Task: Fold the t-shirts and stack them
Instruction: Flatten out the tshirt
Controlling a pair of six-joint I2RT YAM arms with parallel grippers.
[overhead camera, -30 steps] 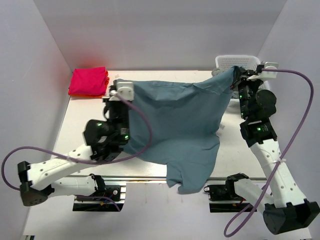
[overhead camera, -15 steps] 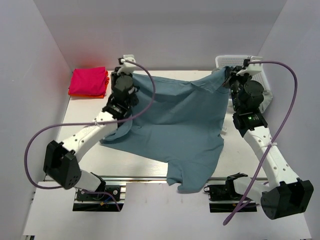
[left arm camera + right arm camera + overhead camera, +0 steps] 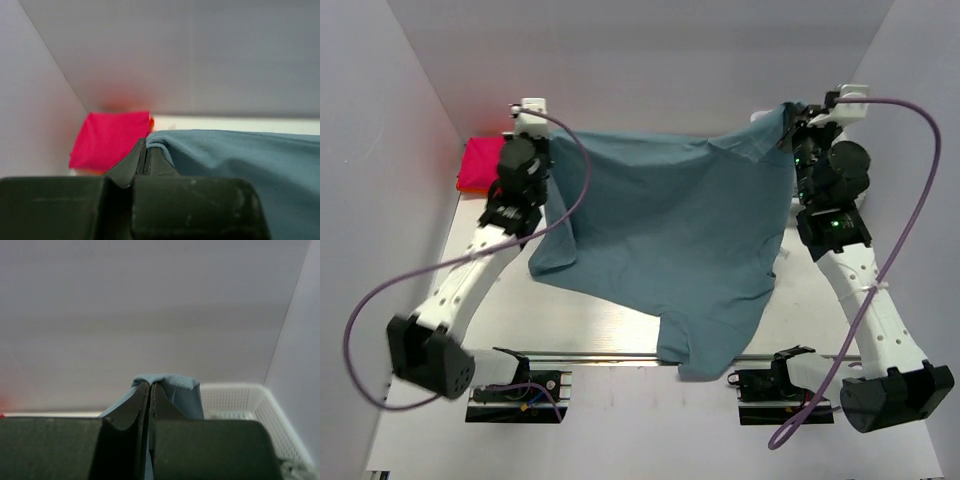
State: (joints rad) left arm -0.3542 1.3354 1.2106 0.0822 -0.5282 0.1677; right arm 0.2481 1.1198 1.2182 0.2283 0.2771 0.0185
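Moved outward: left tool (image 3: 145,150); with right tool (image 3: 150,390), clenches teal t-shirt (image 3: 670,230) (stretched wide).

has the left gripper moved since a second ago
Yes. The left gripper, shut on the teal t-shirt, has travelled toward the back wall and leftward, ending right beside the pink folded stack.

1. Left gripper (image 3: 146,152): dark jaws pressed together on a rolled hem.
2. Teal-blue t-shirt (image 3: 240,160): held by that hem, spreading from the jaws toward 4 o'clock.
3. Pink t-shirt (image 3: 107,142): folded, at 9 o'clock of the jaw tips.
4. Orange cloth (image 3: 151,121): a sliver at the pink t-shirt's 3 o'clock edge.
5. Table (image 3: 240,122): pale strip beyond the teal-blue t-shirt.
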